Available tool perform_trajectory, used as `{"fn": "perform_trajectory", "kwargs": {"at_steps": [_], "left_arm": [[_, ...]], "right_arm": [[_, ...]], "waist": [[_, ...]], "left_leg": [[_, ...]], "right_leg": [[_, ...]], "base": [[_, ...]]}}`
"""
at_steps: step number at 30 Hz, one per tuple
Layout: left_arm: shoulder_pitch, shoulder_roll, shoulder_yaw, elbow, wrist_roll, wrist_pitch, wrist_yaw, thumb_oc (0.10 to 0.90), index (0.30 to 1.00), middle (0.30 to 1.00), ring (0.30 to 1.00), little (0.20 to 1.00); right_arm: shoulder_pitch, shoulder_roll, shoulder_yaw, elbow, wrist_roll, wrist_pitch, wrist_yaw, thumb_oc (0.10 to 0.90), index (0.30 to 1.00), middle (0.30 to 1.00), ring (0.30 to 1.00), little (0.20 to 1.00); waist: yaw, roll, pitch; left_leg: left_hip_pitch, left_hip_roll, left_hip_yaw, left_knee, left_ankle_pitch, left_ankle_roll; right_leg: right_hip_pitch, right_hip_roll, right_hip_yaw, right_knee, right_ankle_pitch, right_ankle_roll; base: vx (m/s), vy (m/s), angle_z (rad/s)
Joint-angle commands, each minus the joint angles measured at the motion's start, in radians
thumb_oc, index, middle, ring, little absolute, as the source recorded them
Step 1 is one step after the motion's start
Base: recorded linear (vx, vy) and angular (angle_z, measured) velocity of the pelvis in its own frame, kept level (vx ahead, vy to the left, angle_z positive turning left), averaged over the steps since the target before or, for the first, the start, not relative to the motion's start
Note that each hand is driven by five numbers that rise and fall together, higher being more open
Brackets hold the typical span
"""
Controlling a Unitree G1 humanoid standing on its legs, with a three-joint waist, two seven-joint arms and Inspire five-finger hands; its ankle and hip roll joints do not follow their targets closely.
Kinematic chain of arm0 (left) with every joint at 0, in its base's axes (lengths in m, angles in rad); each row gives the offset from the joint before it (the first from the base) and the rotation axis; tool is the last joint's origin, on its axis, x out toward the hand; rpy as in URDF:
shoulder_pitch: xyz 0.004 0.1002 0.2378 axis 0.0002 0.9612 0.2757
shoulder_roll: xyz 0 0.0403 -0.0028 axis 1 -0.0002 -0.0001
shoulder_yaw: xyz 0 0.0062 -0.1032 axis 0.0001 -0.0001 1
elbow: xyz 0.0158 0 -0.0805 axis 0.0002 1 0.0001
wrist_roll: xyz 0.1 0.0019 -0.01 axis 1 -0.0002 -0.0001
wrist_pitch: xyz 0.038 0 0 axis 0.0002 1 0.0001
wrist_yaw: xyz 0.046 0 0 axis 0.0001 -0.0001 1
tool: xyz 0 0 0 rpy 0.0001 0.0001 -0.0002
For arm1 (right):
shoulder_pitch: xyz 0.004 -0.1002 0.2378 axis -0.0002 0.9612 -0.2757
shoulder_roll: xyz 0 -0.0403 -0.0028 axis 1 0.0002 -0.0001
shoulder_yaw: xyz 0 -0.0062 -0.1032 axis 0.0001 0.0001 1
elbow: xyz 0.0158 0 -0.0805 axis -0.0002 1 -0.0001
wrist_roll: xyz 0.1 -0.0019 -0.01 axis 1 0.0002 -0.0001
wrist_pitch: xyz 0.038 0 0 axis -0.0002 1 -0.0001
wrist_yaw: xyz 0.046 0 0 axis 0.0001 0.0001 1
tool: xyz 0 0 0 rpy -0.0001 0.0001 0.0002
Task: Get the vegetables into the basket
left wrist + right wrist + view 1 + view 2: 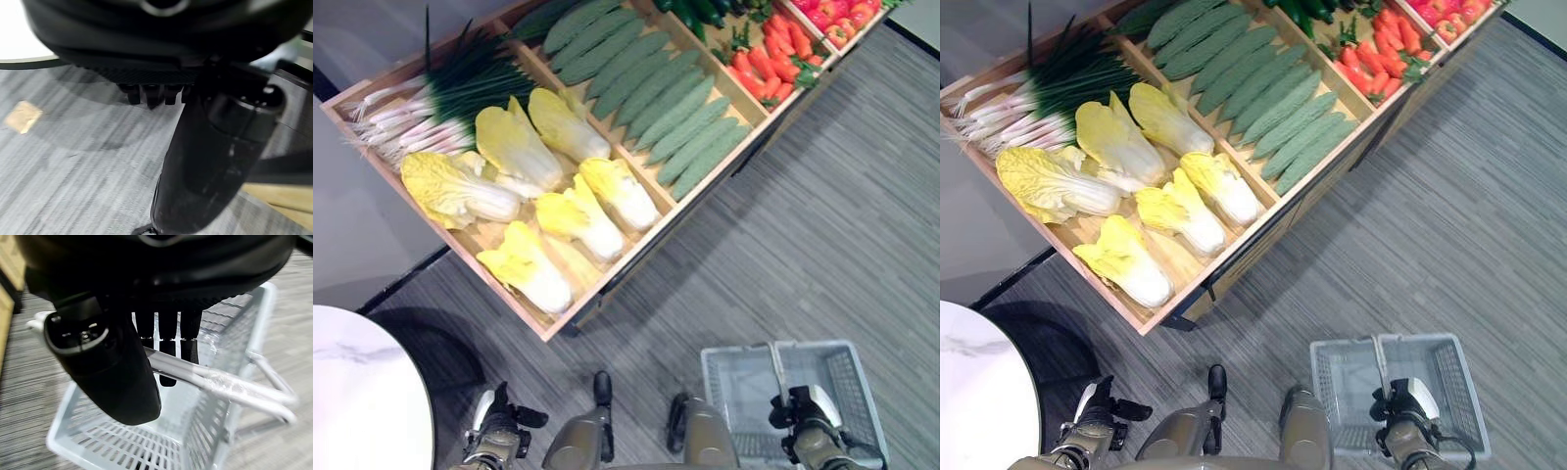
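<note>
Basket (847, 377) was empty at 5 o'clock, right hand (166, 340) curled round handle (220, 384); vegetables (597, 127) all in crate (440, 245), 11 o'clock. Left hand (151, 93) open, empty.

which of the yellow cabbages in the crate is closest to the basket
The cabbage at the crate's front edge, beside the divider to the green gourds. It lies nearest the grey basket on the floor; the others sit farther left or back.

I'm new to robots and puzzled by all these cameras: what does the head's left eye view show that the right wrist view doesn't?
The left eye view shows the wooden display with cabbages, green gourds, leeks and carrots. Both views show the right hand hooked under the basket's handles. Both show the grey basket and striped floor.
</note>
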Motion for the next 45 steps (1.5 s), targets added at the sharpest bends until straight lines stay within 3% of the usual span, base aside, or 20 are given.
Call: {"fn": "perform_trajectory", "kwargs": {"at_steps": [1, 2, 5, 7, 11, 12, 13, 15, 16, 19, 21, 22, 27, 37, 45], "left_arm": [[0.038, 0.004, 0.054, 0.015, 0.009, -0.008, 0.006, 0.900, 1.000, 1.000, 1.000, 1.000], [0.034, 0.003, 0.057, 0.018, 0.006, -0.010, 0.003, 0.900, 1.000, 1.000, 1.000, 1.000], [0.031, 0.004, 0.054, 0.021, 0.003, -0.012, 0.000, 0.900, 1.000, 1.000, 1.000, 1.000], [0.021, -0.002, 0.051, 0.020, -0.005, -0.010, 0.000, 0.900, 1.000, 1.000, 1.000, 1.000], [0.031, -0.001, 0.066, 0.024, -0.021, -0.010, 0.000, 0.900, 1.000, 1.000, 1.000, 1.000], [0.037, 0.000, 0.072, 0.018, -0.032, -0.008, -0.002, 0.900, 1.000, 1.000, 1.000, 1.000], [0.035, 0.000, 0.072, 0.019, -0.038, -0.007, -0.006, 0.900, 1.000, 1.000, 1.000, 1.000], [0.028, -0.001, 0.074, 0.010, -0.053, -0.010, -0.011, 0.900, 1.000, 1.000, 1.000, 1.000], [0.019, -0.004, 0.063, -0.002, -0.051, -0.008, -0.019, 0.900, 1.000, 1.000, 1.000, 1.000], [0.014, -0.008, 0.058, -0.016, -0.056, -0.014, -0.039, 0.900, 1.000, 1.000, 1.000, 1.000], [0.018, -0.009, 0.059, -0.018, -0.061, -0.013, -0.044, 0.900, 1.000, 1.000, 1.000, 1.000], [0.024, -0.012, 0.050, -0.025, -0.062, -0.012, -0.057, 0.900, 1.000, 1.000, 1.000, 1.000], [0.042, -0.002, 0.077, -0.014, -0.083, -0.017, -0.070, 0.900, 1.000, 1.000, 1.000, 1.000], [0.058, 0.032, 0.150, 0.027, -0.098, -0.023, -0.049, 0.900, 1.000, 1.000, 1.000, 1.000], [0.085, 0.112, 0.409, 0.096, -0.288, -0.052, 0.086, 0.900, 1.000, 1.000, 1.000, 1.000]], "right_arm": [[0.003, -0.063, 0.012, -0.006, 0.032, -0.007, -0.041, 0.400, 0.300, 0.300, 0.300, 0.300], [0.007, -0.065, 0.010, -0.006, 0.033, -0.007, -0.038, 0.400, 0.300, 0.300, 0.300, 0.300], [0.018, -0.066, 0.005, -0.006, 0.035, -0.009, -0.033, 0.400, 0.300, 0.300, 0.300, 0.300], [0.035, -0.070, -0.005, 0.011, 0.040, -0.002, -0.027, 0.400, 0.300, 0.300, 0.300, 0.300], [0.042, -0.079, -0.009, 0.033, 0.040, 0.003, -0.022, 0.400, 0.300, 0.300, 0.300, 0.300], [0.041, -0.090, -0.018, 0.025, 0.055, -0.004, -0.022, 0.400, 0.300, 0.300, 0.300, 0.300], [0.040, -0.095, -0.022, 0.020, 0.062, -0.005, -0.024, 0.400, 0.300, 0.300, 0.300, 0.300], [0.039, -0.111, -0.026, 0.016, 0.067, -0.007, -0.018, 0.400, 0.300, 0.300, 0.300, 0.300], [0.040, -0.126, -0.032, 0.007, 0.069, -0.004, -0.018, 0.400, 0.300, 0.300, 0.300, 0.300], [0.046, -0.139, -0.036, 0.005, 0.071, -0.001, -0.007, 0.400, 0.300, 0.300, 0.300, 0.300], [0.050, -0.139, -0.039, 0.007, 0.071, 0.001, -0.003, 0.400, 0.300, 0.300, 0.300, 0.300], [0.062, -0.142, -0.046, 0.011, 0.068, 0.004, 0.002, 0.400, 0.300, 0.300, 0.300, 0.300], [0.072, -0.133, -0.053, 0.031, 0.056, 0.012, 0.016, 0.400, 0.300, 0.300, 0.300, 0.300], [0.039, -0.104, -0.037, 0.058, 0.041, 0.013, 0.017, 0.400, 0.300, 0.300, 0.300, 0.300], [0.056, -0.083, -0.046, 0.081, 0.027, 0.004, -0.013, 0.400, 0.300, 0.300, 0.300, 0.300]], "waist": [[-0.026, -0.027, 0.027], [-0.037, -0.030, 0.026], [-0.046, -0.028, 0.028], [-0.047, -0.027, 0.021], [-0.040, -0.031, 0.011], [-0.036, -0.017, -0.004], [-0.036, -0.011, -0.007], [-0.040, -0.005, -0.008], [-0.052, -0.003, -0.006], [-0.064, -0.002, -0.014], [-0.067, 0.001, -0.021], [-0.076, 0.014, -0.032], [-0.075, 0.030, -0.050], [-0.054, 0.014, -0.052], [-0.040, 0.004, -0.078]], "left_leg": [[-0.013, 0.083, -0.031, 0.042, -0.016, -0.136], [-0.008, 0.082, -0.066, 0.055, -0.028, -0.144], [-0.006, 0.081, -0.092, 0.069, -0.040, -0.150], [-0.018, 0.085, -0.151, 0.088, -0.038, -0.167], [-0.022, 0.125, -0.169, 0.079, -0.020, -0.189], [-0.034, 0.170, -0.205, 0.018, 0.045, -0.219], [-0.037, 0.180, -0.213, -0.002, 0.067, -0.226], [-0.049, 0.185, -0.197, 0.002, 0.079, -0.229], [-0.059, 0.182, -0.133, 0.043, 0.066, -0.217], [-0.034, 0.137, -0.070, 0.111, 0.021, -0.208], [-0.022, 0.136, -0.058, 0.095, 0.006, -0.203], [-0.014, 0.148, -0.004, 0.049, 0.022, -0.202], [0.036, 0.142, -0.009, -0.050, 0.044, -0.198], [0.043, 0.133, 0.000, -0.081, 0.047, -0.197], [0.059, 0.147, 0.002, -0.081, 0.042, -0.212]], "right_leg": [[0.041, 0.045, 0.133, -0.223, 0.199, 0.042], [0.021, 0.049, 0.198, -0.244, 0.209, 0.046], [0.017, 0.056, 0.238, -0.225, 0.200, 0.045], [0.043, 0.076, 0.279, -0.221, 0.141, 0.029], [0.065, 0.097, 0.231, -0.256, 0.123, 0.010], [0.080, 0.129, 0.197, -0.282, 0.107, -0.010], [0.084, 0.134, 0.187, -0.286, 0.102, -0.015], [0.088, 0.131, 0.171, -0.286, 0.099, -0.021], [0.096, 0.114, 0.145, -0.290, 0.099, -0.028], [0.104, 0.102, 0.113, -0.309, 0.112, -0.038], [0.107, 0.103, 0.108, -0.310, 0.110, -0.036], [0.115, 0.095, 0.086, -0.310, 0.112, -0.030], [0.130, 0.083, 0.067, -0.323, 0.126, -0.015], [0.137, 0.065, 0.068, -0.366, 0.171, 0.009], [0.183, 0.067, 0.054, -0.419, 0.182, 0.014]], "base": [[0.40, -0.347, 0.66], [0.27, -0.256, 0.84], [0.13, -0.161, 1.27], [0.11, -0.318, 0.64], [0.05, -0.363, 0.48], [-0.02, -0.401, 0.39], [-0.03, -0.487, 0.40], [-0.03, -0.159, 0.44], [-0.06, -0.109, 0.67], [-0.07, -0.114, 0.57], [-0.03, -0.018, 0.14], [-0.01, 0.022, 0.37], [-0.01, 0.091, 0.30], [-0.03, 0.064, 0.00], [0.03, -0.004, -0.01]]}}
